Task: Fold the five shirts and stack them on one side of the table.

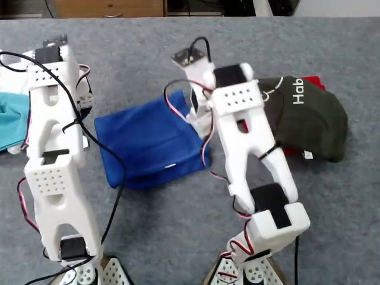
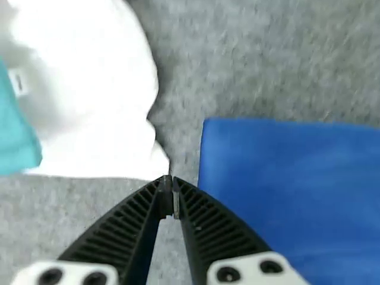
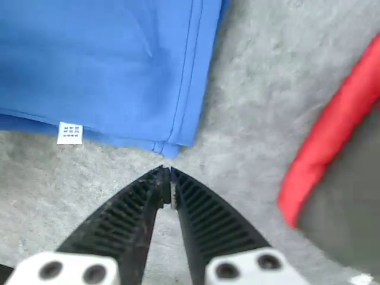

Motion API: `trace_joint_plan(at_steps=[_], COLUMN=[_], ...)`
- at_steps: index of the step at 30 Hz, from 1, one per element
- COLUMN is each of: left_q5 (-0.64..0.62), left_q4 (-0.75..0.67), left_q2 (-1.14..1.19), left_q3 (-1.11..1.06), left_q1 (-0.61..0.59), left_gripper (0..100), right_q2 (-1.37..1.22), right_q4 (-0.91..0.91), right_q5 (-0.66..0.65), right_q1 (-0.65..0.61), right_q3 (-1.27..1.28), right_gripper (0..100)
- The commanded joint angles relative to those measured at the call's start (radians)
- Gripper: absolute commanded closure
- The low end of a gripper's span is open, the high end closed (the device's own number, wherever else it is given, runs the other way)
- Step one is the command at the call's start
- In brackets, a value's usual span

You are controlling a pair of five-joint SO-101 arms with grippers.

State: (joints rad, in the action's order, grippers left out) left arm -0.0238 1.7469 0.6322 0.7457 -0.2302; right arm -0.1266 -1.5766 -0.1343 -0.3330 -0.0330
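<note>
A folded blue shirt (image 1: 148, 142) lies in the middle of the grey table. My left gripper (image 2: 171, 183) is shut and empty, hovering over bare table between the blue shirt (image 2: 297, 190) and a white shirt (image 2: 89, 95) that has a teal shirt (image 2: 15, 136) beside it. My right gripper (image 3: 166, 175) is also shut and empty, just off a corner of the blue shirt (image 3: 107, 65), with a red shirt (image 3: 332, 148) on its other side. In the high view a dark olive shirt (image 1: 309, 119) lies on top of the red shirt (image 1: 312, 82) at the right.
The teal shirt (image 1: 12, 116) and white shirt (image 1: 15, 148) sit at the table's left edge, partly behind the left arm (image 1: 53, 119). The right arm (image 1: 243, 119) stands between the blue and olive shirts. Bare grey table (image 1: 178, 225) lies in front.
</note>
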Motion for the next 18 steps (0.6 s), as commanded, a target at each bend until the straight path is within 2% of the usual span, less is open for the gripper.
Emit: trace_joint_plan(at_steps=[1,4,8,15,18], left_q5=[0.011,0.011,0.011,0.017,0.040], left_q4=[0.011,0.011,0.009,-0.018,-0.026], left_q2=[-0.116,-0.162,-0.208,-0.251,-0.274], left_q3=[-0.051,-0.098,-0.160,-0.261,-0.293], left_q1=[-0.011,-0.014,-0.009,-0.025,-0.035], left_gripper=[98,98,98,98,98], right_q2=[0.056,0.058,0.056,-0.102,-0.200], right_q4=[0.094,0.152,0.261,0.397,0.411], right_q5=[0.155,0.362,0.608,0.813,0.850], right_q1=[-0.038,-0.082,-0.160,-0.185,-0.163], right_q3=[0.145,0.179,0.180,0.177,0.157], right_gripper=[89.6,81.2,80.4,80.3,77.8])
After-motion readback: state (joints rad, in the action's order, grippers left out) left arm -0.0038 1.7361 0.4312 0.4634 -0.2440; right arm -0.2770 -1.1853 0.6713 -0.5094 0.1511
